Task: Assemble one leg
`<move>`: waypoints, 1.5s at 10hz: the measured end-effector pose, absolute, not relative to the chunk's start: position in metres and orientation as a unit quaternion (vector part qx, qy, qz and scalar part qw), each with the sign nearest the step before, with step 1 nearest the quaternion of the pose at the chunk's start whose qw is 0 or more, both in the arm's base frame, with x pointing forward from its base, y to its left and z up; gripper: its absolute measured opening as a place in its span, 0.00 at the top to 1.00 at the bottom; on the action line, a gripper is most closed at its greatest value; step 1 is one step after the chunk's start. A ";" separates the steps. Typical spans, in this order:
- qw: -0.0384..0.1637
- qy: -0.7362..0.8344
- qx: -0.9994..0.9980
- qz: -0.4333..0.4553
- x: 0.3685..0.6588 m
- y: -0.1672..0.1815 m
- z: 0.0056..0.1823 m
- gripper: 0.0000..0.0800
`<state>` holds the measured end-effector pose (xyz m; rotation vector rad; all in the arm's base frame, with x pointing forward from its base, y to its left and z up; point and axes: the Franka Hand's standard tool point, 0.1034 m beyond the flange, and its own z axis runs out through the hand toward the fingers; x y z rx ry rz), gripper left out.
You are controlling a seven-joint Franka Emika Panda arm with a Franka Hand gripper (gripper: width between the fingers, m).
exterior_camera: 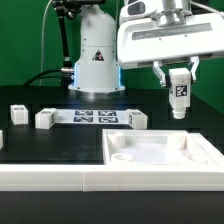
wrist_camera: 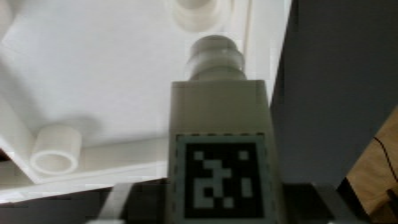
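My gripper [exterior_camera: 179,80] is shut on a leg [exterior_camera: 180,96], a small white block with a black-and-white tag, held upright in the air above the far right corner of the large white tray-like panel [exterior_camera: 160,160]. In the wrist view the leg [wrist_camera: 222,120] fills the middle, its round peg end pointing at the panel [wrist_camera: 89,90] below, near a corner socket [wrist_camera: 192,12]. Another round socket post [wrist_camera: 54,152] shows on the panel. The fingertips are mostly out of the wrist view.
Three more legs stand on the black table: one at the exterior view's left [exterior_camera: 17,114], one beside the marker board [exterior_camera: 45,119], one to the board's right [exterior_camera: 137,119]. The marker board [exterior_camera: 92,117] lies at the back. The robot base [exterior_camera: 97,60] stands behind it.
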<state>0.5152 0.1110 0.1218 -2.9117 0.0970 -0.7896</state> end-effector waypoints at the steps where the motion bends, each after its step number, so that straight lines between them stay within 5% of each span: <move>1: 0.049 -0.001 -0.965 -0.256 0.519 0.107 0.117 0.64; 9: 0.037 -0.047 -0.968 -0.243 0.549 0.105 0.120 0.64; 15: 0.043 -0.048 -0.964 -0.257 0.606 0.114 0.111 0.64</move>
